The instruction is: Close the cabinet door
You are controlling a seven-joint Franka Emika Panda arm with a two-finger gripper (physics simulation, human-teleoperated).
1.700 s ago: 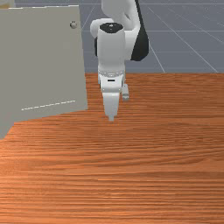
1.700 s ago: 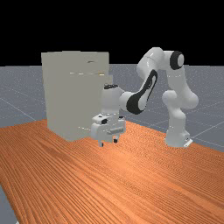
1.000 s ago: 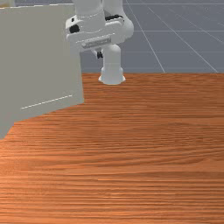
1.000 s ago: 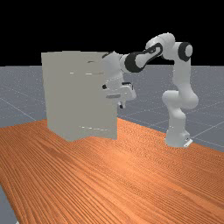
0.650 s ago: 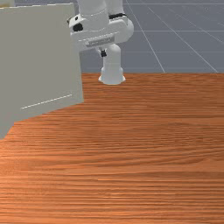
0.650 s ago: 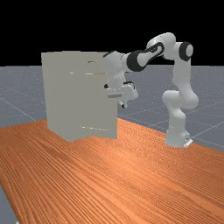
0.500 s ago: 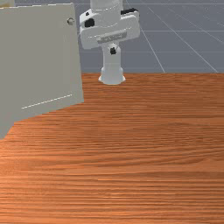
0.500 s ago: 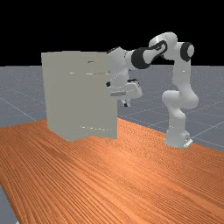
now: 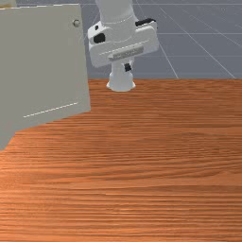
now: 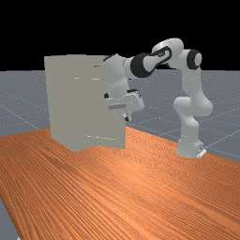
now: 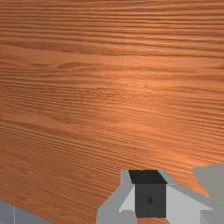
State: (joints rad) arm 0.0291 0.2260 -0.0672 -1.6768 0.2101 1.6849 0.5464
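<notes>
The gripper (image 9: 127, 67) hangs at the front view's upper middle, to the right of the cabinet door's free edge. Its fingers stand together with nothing between them. The cabinet door (image 9: 42, 66), a pale grey panel with a round knob (image 9: 76, 23), stands open. In the far view the gripper (image 10: 127, 118) overlaps the right part of the door (image 10: 112, 129); whether they touch, I cannot tell. At the wrist view's bottom edge the gripper (image 11: 150, 175) shows its dark tips, with a grey panel edge (image 11: 214, 181) beside it.
The tall grey cabinet body (image 10: 61, 103) stands at the far view's left on the wooden table (image 10: 117, 187). My arm's base (image 10: 189, 147) is at the far view's right. Bare wood stretches below the door in the front view.
My hand has risen and turned, and its fingers went from apart to together. Lately it moved to the front view's right, clear of the knob. The door's free edge has shifted slightly left and up there.
</notes>
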